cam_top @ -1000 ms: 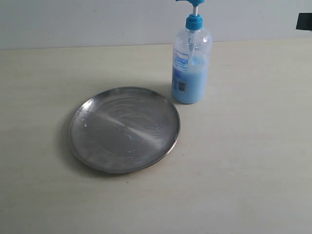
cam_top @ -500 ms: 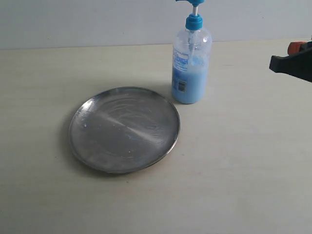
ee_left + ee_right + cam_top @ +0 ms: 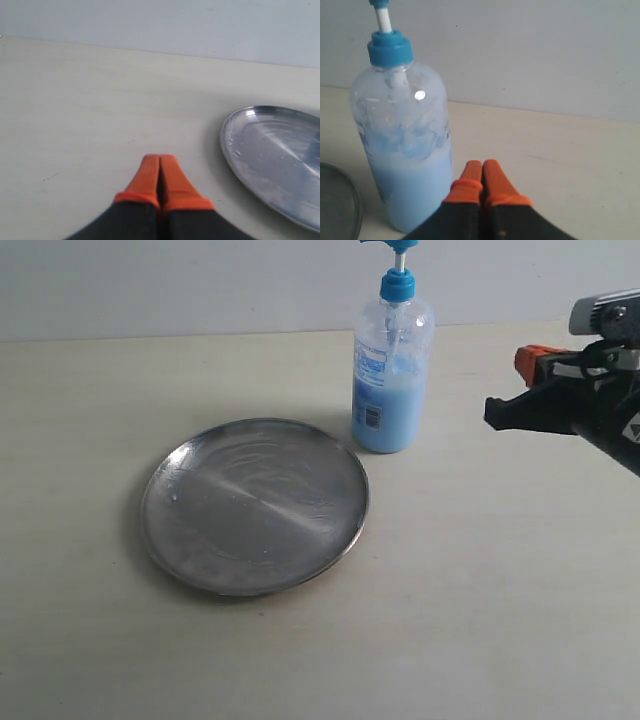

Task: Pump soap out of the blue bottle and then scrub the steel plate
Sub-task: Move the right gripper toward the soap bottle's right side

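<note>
The blue bottle [image 3: 392, 370] stands upright behind the steel plate [image 3: 255, 505], its blue pump head raised. Pale blue soap [image 3: 385, 415] fills its lower half. Faint whitish streaks lie across the plate. My right gripper [image 3: 510, 405] hovers to the right of the bottle, apart from it, pointing toward it. In the right wrist view its orange tips [image 3: 482, 167] are pressed together, empty, beside the bottle [image 3: 402, 150]. My left gripper [image 3: 160, 162] is shut on nothing over bare table, with the plate [image 3: 280, 155] off to one side. It is outside the exterior view.
The pale wooden table [image 3: 480, 600] runs back to a white wall [image 3: 200, 285] just behind the bottle. A sliver of the plate's rim [image 3: 337, 205] shows beside the bottle in the right wrist view.
My right gripper has come in from the right edge, moving left and lower toward the bottle. The bottle and plate have not moved.
</note>
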Controlling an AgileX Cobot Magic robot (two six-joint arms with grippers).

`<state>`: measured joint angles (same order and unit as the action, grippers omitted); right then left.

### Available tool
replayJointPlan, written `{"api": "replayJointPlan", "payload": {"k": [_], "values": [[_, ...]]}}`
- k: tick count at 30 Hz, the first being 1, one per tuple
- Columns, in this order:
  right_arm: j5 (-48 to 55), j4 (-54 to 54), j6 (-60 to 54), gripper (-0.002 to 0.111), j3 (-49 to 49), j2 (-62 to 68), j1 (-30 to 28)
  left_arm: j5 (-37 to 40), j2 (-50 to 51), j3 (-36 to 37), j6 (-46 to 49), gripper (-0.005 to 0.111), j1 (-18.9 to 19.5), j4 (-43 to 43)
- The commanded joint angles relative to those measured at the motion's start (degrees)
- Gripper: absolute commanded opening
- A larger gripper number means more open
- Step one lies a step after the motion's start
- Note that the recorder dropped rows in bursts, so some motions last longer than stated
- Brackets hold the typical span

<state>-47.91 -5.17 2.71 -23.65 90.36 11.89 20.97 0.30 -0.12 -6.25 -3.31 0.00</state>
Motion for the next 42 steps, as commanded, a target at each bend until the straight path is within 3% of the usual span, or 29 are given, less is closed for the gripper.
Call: {"api": "replayJointPlan", "payload": {"k": [1,14,21,26,28,33,42], "values": [[-6.34,-1.5,-0.54,0.0,0.47,5.4,0.15,-0.46,-0.3,0.12,-0.17,0.001,-0.12,-0.35],[-16.06,-5.96,-3.53,0.0,-0.01,14.39,0.15,-0.46,-0.3,0.12,-0.17,0.001,-0.12,-0.35],[-13.03,-11.97,-3.53,0.002,-3.21,14.39,0.15,-0.46,-0.3,0.12,-0.17,0.001,-0.12,-0.35],[-7.31,-15.24,-2.14,0.027,-5.72,14.39,0.15,-0.46,-0.3,0.12,-0.17,0.001,-0.12,-0.35],[-6.8,-15.24,-2.14,0.045,-5.96,14.39,0.15,-0.46,-0.3,0.12,-0.17,0.001,-0.12,-0.35],[-7.62,-14.66,-0.57,0.101,-5.96,14.39,0.15,-0.46,-0.3,0.12,-0.17,0.001,-0.12,-0.35],[-8.09,-14.3,3.89,0.105,-9.87,15.65,0.15,-0.46,-0.3,0.12,-0.17,0.001,-0.12,-0.35]]}}
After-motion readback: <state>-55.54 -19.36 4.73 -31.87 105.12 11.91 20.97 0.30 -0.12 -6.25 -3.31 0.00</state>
